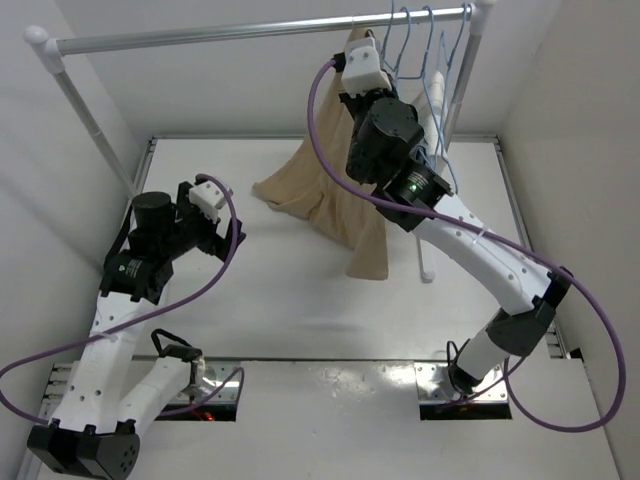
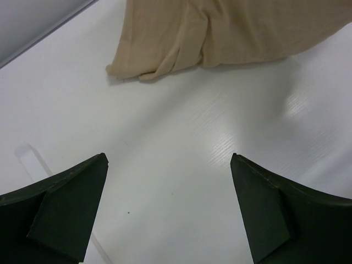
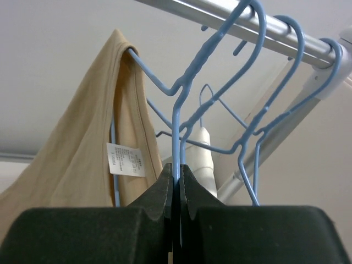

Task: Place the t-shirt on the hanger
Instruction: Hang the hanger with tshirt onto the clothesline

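The worktop [image 1: 300,300] is plain glossy white and boxed in by white walls [image 1: 580,150]. A pale metal rail [image 1: 220,32] on white posts runs above its far edge. Near the rail's right end hang three spare blue wire hangers [image 3: 301,44], bare as far as I can see.

Beside them is the hanger [image 3: 176,137], its hook over the rail. The right claw [image 3: 176,181] is raised to it with its fingers pressed together, pinching the wire neck just below the hook. The t-shirt [image 1: 325,195] has its collar caught over one end of the hanger's frame, on the side toward the other arm and just beside the claw. A small white label [image 3: 126,159] shows inside the neck. From there the tan cloth falls in a loose drape, and its lower edge is bunched on the worktop near the middle of the far edge.

The left claw [image 2: 169,158] hangs over the left part of the worktop, fingers spread wide with nothing between them. The shirt's crumpled hem lies ahead of it, well apart.
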